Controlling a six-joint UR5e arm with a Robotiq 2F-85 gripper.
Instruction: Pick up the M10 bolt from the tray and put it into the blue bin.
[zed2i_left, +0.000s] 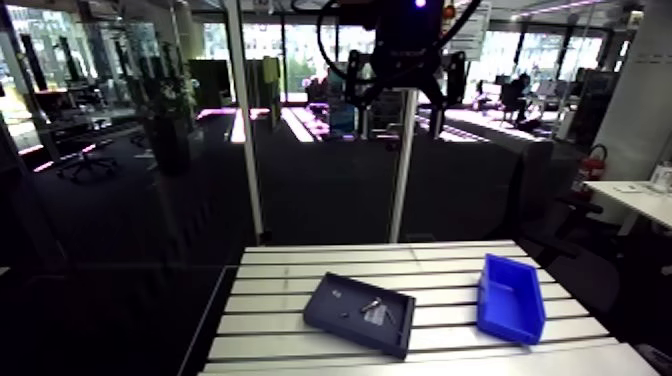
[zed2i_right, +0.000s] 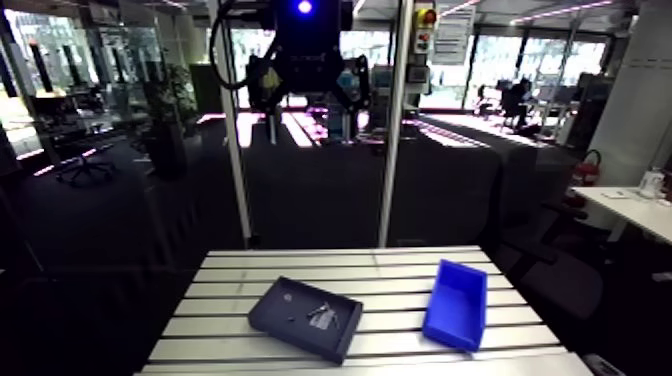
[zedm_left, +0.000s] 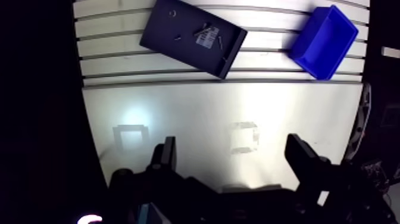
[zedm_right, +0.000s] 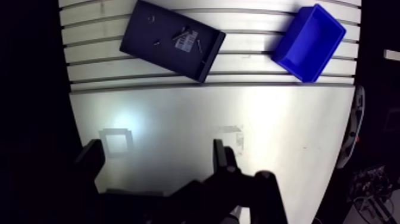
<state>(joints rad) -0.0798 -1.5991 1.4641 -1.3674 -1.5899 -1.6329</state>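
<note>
**Nothing picked yet: bolt in the tray, jaws high and empty**

The task looks to be at its very start. In the wrist view the jaws are released, spread wide with nothing between them. They hang high over the smooth plate section of the desk (zedm_left: 208, 119), well apart from both containers. The arm view agrees, showing the wrist far above the desk surface.

The dark tray (zedm_left: 158, 36) lies at an angle on the slotted section of the desk, roughly midway between its side edges. It holds several small pieces of hardware and a pale label-like patch. The longish piece beside that patch is most likely the M10 bolt (zedm_left: 205, 27), but the parts are too small to name for sure. Whichever piece it is, the bolt is in the tray and has not been lifted.

The blue bin (zedm_left: 321, 42) stands on the same slotted section, nearer one side edge of the desk. It is clear of the tray and appears empty.

Every step is therefore left to do:
- carry the jaws across to the tray
- come down over the right piece among its neighbours
- close on it and lift
- cross to the bin and let go

The main difficulty I expect is singling out the bolt, since the pieces lie close together around the label
</note>
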